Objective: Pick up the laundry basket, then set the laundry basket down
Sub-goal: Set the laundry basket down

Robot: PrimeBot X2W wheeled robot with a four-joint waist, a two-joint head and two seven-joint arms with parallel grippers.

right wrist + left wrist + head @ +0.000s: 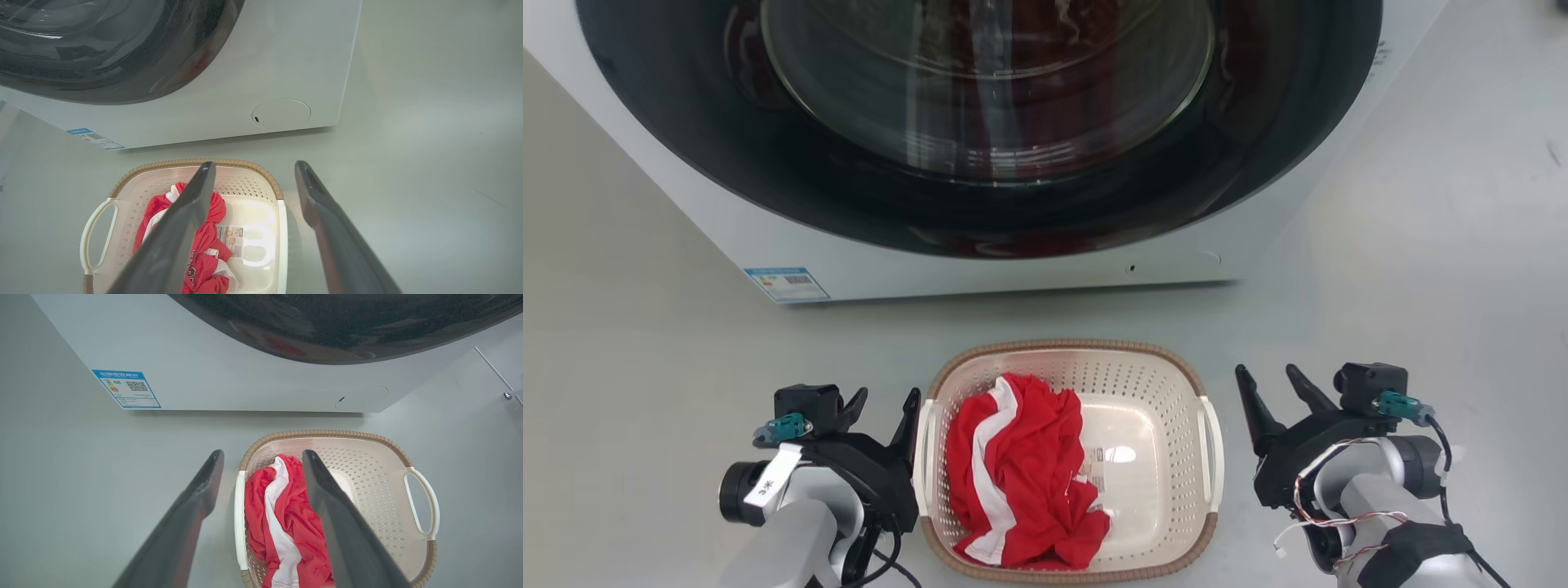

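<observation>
Laundry basket (1068,346) sat on floor (645,343); left gripper (888,400) at its 9 o'clock, right gripper (1267,374) at 3, both spread, empty, flanking handles (1218,449) for lift.

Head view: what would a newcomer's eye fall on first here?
First the red and white cloth, bright inside the cream basket at lower centre. Next the washer behind it, whose big dark round door spans the top. Then the left gripper and the right gripper, both open, one at each side of the basket.
</observation>
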